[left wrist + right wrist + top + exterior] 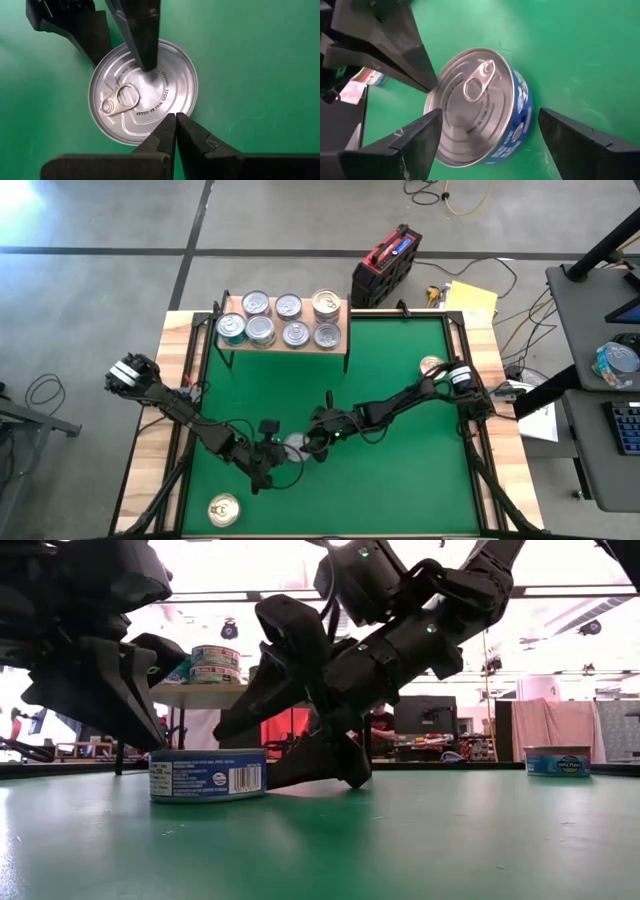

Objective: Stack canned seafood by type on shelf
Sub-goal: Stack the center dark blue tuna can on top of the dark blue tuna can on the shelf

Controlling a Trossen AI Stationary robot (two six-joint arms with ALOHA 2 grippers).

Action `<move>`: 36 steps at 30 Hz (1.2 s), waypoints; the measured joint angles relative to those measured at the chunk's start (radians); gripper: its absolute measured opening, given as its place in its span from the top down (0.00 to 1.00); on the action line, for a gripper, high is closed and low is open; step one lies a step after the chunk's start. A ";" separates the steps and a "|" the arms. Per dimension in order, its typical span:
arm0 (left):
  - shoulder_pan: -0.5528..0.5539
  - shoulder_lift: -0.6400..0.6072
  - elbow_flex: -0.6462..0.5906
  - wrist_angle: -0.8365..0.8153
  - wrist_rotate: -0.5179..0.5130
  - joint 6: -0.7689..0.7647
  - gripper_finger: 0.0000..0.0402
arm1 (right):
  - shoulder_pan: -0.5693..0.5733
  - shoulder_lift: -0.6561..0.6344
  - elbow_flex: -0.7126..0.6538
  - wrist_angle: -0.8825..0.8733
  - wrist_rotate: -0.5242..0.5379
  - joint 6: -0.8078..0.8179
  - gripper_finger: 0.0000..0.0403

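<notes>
Canned seafood, silver-topped tin with blue sides [477, 107], sat flat on the green mat [400, 480] near its front middle, pull-tab up. Both grippers crowded it. Right gripper [487, 145] had its fingers spread wide, one on each side of the tin, neither pad clearly touching yet. Left gripper [175, 125] was fully closed, holding nothing, its pinched tip at the tin's rim in the left wrist view (whether touching or just above, could not tell). One right finger [142, 35] lay across the lid there.

Shelf [283, 338] stood at the mat's far edge, already carrying seven stacks or single tins. Two more tins lay loose: one at the mat's front left [223, 509], one by the right arm's base [432, 366].

Risks, as judged: the closed left tip sat inside the right gripper's working space, so a closing or lifting move could knock the two together or skid the tin sideways. An off-centre squeeze on the low round wall could also tilt it.
</notes>
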State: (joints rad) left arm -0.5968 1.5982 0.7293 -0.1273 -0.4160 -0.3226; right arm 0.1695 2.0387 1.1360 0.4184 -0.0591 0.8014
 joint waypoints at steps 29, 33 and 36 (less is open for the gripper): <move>-0.018 0.008 -0.054 0.059 0.017 -0.027 1.00 | 0.002 0.009 0.099 -0.156 0.190 -0.628 0.19; -0.018 0.008 -0.059 0.063 0.016 -0.030 1.00 | 0.002 0.008 0.114 -0.152 0.191 -0.746 0.19; -0.018 0.008 -0.061 0.065 0.012 -0.034 1.00 | 0.008 0.007 0.121 -0.152 0.190 -0.814 0.21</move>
State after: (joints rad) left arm -0.6147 1.6058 0.6682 -0.0627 -0.4037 -0.3568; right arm 0.1779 2.0460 1.2572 0.2668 0.1309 -0.0129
